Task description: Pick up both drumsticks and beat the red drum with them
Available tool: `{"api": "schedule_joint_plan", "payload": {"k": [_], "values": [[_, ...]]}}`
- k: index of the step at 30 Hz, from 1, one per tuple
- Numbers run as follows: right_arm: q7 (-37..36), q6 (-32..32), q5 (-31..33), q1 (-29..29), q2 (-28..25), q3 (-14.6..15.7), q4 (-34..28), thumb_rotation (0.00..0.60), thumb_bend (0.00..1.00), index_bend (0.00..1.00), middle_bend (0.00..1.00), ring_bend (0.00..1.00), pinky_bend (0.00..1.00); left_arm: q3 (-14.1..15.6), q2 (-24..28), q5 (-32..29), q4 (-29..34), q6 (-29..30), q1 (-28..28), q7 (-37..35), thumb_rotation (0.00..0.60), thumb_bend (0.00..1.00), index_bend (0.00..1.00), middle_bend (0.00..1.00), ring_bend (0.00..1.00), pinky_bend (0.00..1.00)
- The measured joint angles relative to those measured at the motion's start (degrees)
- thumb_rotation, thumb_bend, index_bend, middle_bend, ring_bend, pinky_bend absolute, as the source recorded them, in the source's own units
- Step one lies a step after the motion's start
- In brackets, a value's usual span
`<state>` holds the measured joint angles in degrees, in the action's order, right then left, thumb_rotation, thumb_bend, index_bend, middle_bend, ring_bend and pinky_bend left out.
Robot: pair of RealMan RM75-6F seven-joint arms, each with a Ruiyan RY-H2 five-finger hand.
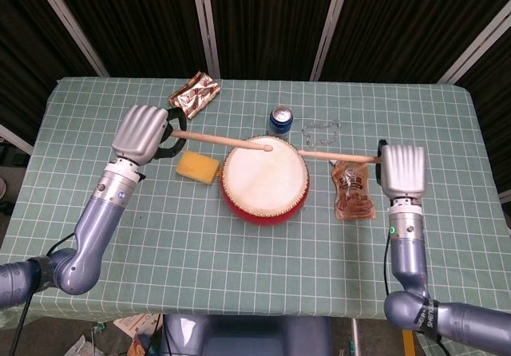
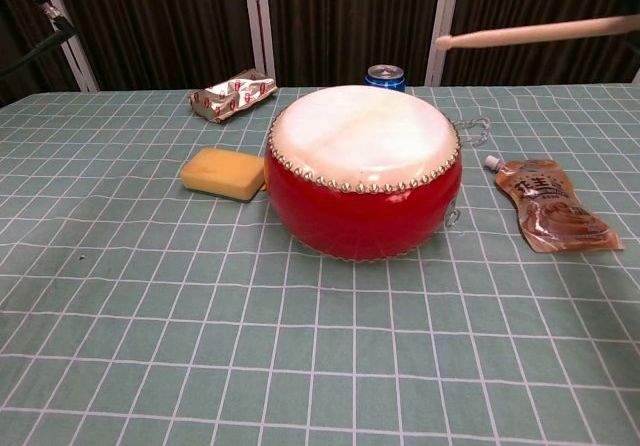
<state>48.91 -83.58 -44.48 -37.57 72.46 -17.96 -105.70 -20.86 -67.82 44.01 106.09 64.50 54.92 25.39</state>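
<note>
Drum [image 1: 264, 179] sits at frame centre in the head view, red shell and white skin, on the green checked table [image 1: 239, 268]. Left hand [image 1: 142, 132], at centre left, is clamped on the left stick [image 1: 219, 141], which runs rightward to a tip at the drum's upper rim. Right hand [image 1: 403, 172], at centre right, is clamped on the right stick [image 1: 339, 156], which points left toward the drum's upper right edge. A sponge [image 1: 197, 167] lies just left of the drum, a can [image 1: 280, 120] just above it, and a chain [image 1: 321, 131] right of the can. A wrapper [image 1: 194, 93] lies in the upper left; a pouch [image 1: 352, 194] lies between the drum and the right hand. In the chest view, the drum [image 2: 362, 171] fills the centre. The right stick [image 2: 540, 33] crosses the upper right, well above the skin, tip pointing left. Neither hand shows here. The sponge [image 2: 224, 173] lies left of the drum, the can [image 2: 385, 76] behind it, the wrapper [image 2: 232, 94] upper left, the pouch [image 2: 548, 205] at right.
</note>
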Motion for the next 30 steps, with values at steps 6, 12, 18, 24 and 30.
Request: {"api": "schedule_joint_plan", "payload": {"k": [6,12,18,24,30], "values": [[-5.9,0.8,-3.0,3.3,-3.1,1.0,-1.3,0.6,0.6,0.94,1.0,1.0,1.0,-1.1,-2.6,-2.3,0.8,1.3,2.8,3.5,0.6,0.52,0.8,1.0,1.0,1.0],[-10.3,2.9,-4.6,4.9,-4.8,1.9,-0.4,0.6,0.6,0.94,1.0,1.0,1.0,-0.7,-5.9,-8.2,-0.8,1.7,6.6,10.5,0.6,0.52,0.8,1.0,1.0,1.0],[-13.4,4.6,-5.0,6.0,-5.8,2.3,1.4,0.6,0.6,0.94,1.0,1.0,1.0,2.4,-10.9,-17.8,-6.3,0.8,10.6,19.9,0.6,0.53,0.8,1.0,1.0,1.0],[-15.8,6.1,-4.7,7.0,-6.7,2.5,3.2,0.6,0.6,0.94,1.0,1.0,1.0,7.4,-14.0,-33.0,-10.2,0.4,15.1,35.2,0.6,0.53,0.8,1.0,1.0,1.0],[-17.2,6.7,-5.2,7.7,-7.2,2.9,3.8,0.6,0.6,0.94,1.0,1.0,1.0,7.7,-14.8,-49.0,-12.1,1.2,19.1,45.5,0.6,0.53,0.8,1.0,1.0,1.0]]}}
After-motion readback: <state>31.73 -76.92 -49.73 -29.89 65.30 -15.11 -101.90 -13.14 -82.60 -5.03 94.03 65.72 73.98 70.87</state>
